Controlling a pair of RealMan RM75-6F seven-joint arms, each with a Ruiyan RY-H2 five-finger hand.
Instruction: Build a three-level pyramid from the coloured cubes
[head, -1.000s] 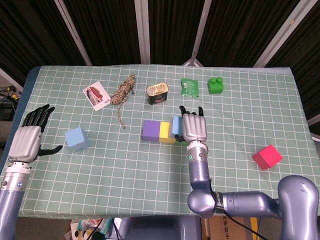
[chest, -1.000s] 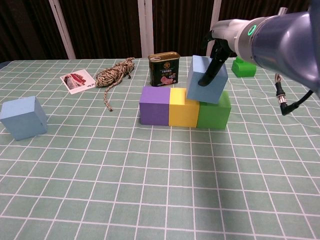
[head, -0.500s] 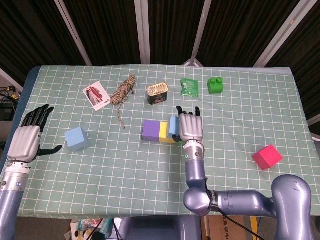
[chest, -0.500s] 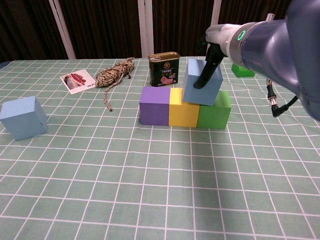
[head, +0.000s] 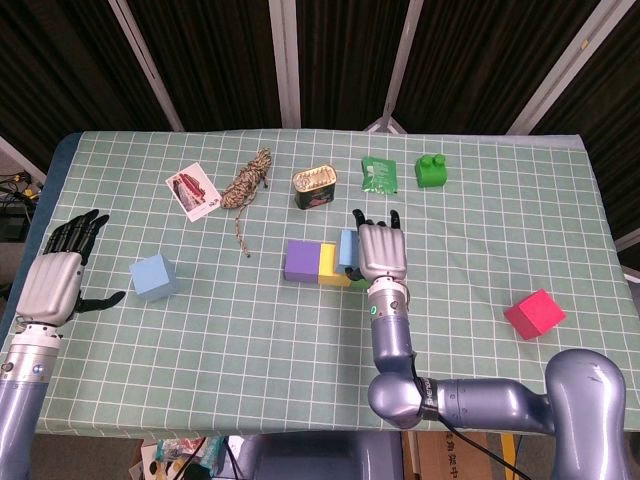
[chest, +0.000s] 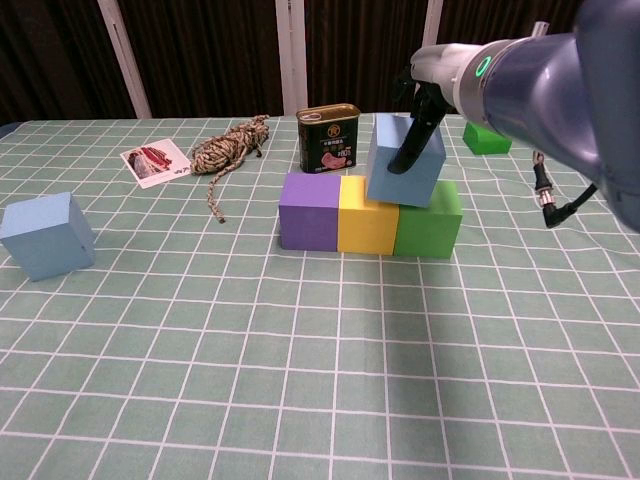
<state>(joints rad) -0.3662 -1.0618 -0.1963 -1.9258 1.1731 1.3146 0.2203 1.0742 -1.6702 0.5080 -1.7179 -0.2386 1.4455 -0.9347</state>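
Right robot hand (head: 382, 250) palm down, fingers curled around load; left robot hand (head: 58, 275) spread, idle.

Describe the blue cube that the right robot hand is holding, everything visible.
The blue cube is pale blue, matte, plain-faced, foam-like in look. The right robot hand grips it, a dark finger running down its front face. It sits tilted over the seam between the yellow cube and green cube; whether it rests on them is unclear.

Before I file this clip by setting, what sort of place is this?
Probably a robot test lab: a green checked tablecloth strewn with props such as a rope coil and a meat tin, with dark curtains behind.
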